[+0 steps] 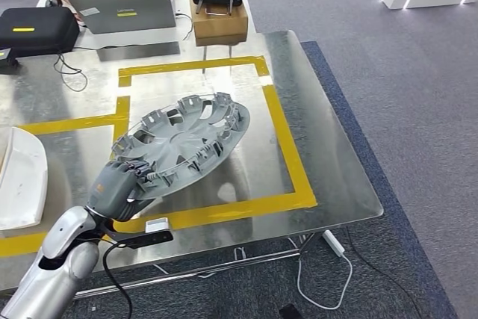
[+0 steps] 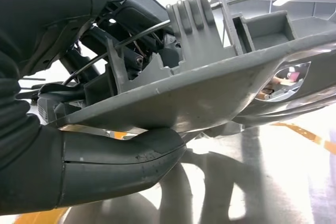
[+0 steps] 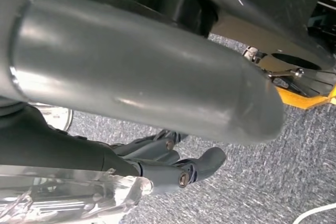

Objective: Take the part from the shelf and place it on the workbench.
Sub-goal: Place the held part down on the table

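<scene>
Nearest, left hand (image 1: 116, 188) clamped on the near-left rim of the wheel cover (image 1: 183, 143): thumb (image 2: 118, 166) pressed under the smooth outer face, darker fingers (image 2: 136, 17) curled over the ribbed inner edge. Gripping firmly, by the look of it, though only at that one edge. Right hand (image 3: 186, 169) down beside the body over grey carpet, fingers stretched out loosely and holding nothing.

Wheel cover carried inner side up, clips and wire ring showing on top. Tilted, near-left edge at the hand and far-right edge out over the middle of the yellow tape square (image 1: 284, 147). Being round, no true long axis; widest span running from the hand toward the far right corner of the workbench (image 1: 338, 184). Whether the underside already touches the metal top cannot be told, though a shadow lies close beneath it.

Judged as the placing step, nearly done: part off the shelf and already over the bench. Next move likely calls for lowering the held edge until the cover sits flat inside the tape, then spreading the fingers and drawing the thumb out from under without dragging the part.

Farther left, a white moulded panel (image 1: 22, 177). Beyond, a black case (image 1: 36, 29), a laptop (image 1: 127, 7) with a person behind it, and a cardboard box (image 1: 219, 22)
</scene>
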{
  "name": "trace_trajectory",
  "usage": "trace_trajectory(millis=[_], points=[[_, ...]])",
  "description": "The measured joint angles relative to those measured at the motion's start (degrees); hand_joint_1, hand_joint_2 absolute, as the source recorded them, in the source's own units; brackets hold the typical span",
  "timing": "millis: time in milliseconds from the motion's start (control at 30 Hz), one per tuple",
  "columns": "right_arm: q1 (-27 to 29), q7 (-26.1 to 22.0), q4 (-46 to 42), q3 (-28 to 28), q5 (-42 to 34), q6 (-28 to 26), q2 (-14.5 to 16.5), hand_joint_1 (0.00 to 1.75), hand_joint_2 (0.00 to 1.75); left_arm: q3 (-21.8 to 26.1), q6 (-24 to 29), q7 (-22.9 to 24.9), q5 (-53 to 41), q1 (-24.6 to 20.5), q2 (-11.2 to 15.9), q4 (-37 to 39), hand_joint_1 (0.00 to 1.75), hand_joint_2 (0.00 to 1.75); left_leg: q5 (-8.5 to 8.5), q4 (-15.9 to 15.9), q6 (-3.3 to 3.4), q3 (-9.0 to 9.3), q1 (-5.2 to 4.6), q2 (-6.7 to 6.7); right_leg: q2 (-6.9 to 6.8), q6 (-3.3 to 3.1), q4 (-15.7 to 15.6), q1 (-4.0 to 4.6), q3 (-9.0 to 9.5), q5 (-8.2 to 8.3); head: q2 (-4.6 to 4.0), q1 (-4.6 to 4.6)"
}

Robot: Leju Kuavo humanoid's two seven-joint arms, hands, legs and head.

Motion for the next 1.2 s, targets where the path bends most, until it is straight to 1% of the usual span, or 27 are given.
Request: trace_trajectory(millis=[33,67,100,133,267,633,867,1067,1200], points=[[0.07,0.05,0.0,0.0,-0.02,0.07,0.0,0.0,0.0,0.01,-0.09,0.05,-0.04,0.0,0.0,0.03,1.75,1.75,-0.03,0.01,0.05,0.0,-0.04,0.0,-0.01,0.86,-0.14,-0.11,0.07,0.0,0.0,-0.01],[0.14,0.13,0.0,0.0,-0.03,0.17,0.0,0.0,0.0,0.01,-0.22,0.13,-0.09,0.0,0.0,0.07,1.75,1.75,-0.06,0.02,0.09,0.0,-0.08,0.0,-0.01,1.6,-0.25,-0.2,0.11,-0.01,0.0,-0.01],[0.21,0.25,0.0,0.0,-0.05,0.34,0.0,0.0,0.0,0.02,-0.39,0.21,-0.16,0.0,0.0,0.13,1.75,1.75,-0.08,0.02,0.13,0.01,-0.1,0.0,-0.01,2.07,-0.31,-0.27,0.14,-0.02,0.0,-0.02],[0.28,0.38,0.0,0.0,-0.06,0.5,0.0,0.0,0.0,0.02,-0.55,0.3,-0.25,0.0,-0.02,0.21,1.75,1.75,-0.08,0.02,0.13,0.01,-0.11,0.0,-0.01,2.24,-0.32,-0.29,0.13,-0.03,0.0,-0.03],[0.5,1.04,0.0,0.0,-0.02,0.9,0.0,0.0,0.0,-0.01,-1.03,0.48,-0.79,-0.02,-0.2,0.62,1.75,1.75,-0.07,0.01,0.12,0.02,-0.06,0.0,0.0,2.29,-0.21,-0.23,0.02,-0.08,0.0,-0.04],[0.65,1.43,0.0,0.03,0.25,1.21,0.0,0.0,0.0,-0.39,-1.66,1.13,-3.48,-0.68,-1.22,2.16,1.75,1.75,0.01,0.0,0.0,0.05,0.02,0.01,-0.02,2.13,0.19,-0.12,-0.17,-0.23,0.0,-0.03],[0.64,1.43,0.0,0.1,0.87,1.7,0.0,0.0,0.0,-2.57,-3.03,3.49,-7.33,-2.55,-2.06,4.19,1.75,1.75,0.05,0.0,-0.05,0.05,0.06,0.0,-0.02,2.12,0.19,-0.12,-0.14,-0.21,0.0,-0.03],[0.64,1.09,0.0,0.13,0.92,1.85,0.0,0.0,0.0,-4.9,-3.2,4.15,-9.57,-3.76,-2.21,6.5,1.75,1.75,0.06,0.0,-0.04,0.06,0.06,0.0,-0.03,2.12,0.2,-0.11,-0.14,-0.2,0.0,-0.03],[0.63,0.74,0.0,0.13,0.85,1.82,0.0,0.0,0.0,-6.08,-2.61,4.31,-10.19,-4.36,-2.32,7.54,0.0,1.75,0.07,0.0,-0.04,0.06,0.07,0.0,-0.03,2.12,0.2,-0.11,-0.13,-0.2,0.0,-0.03]])
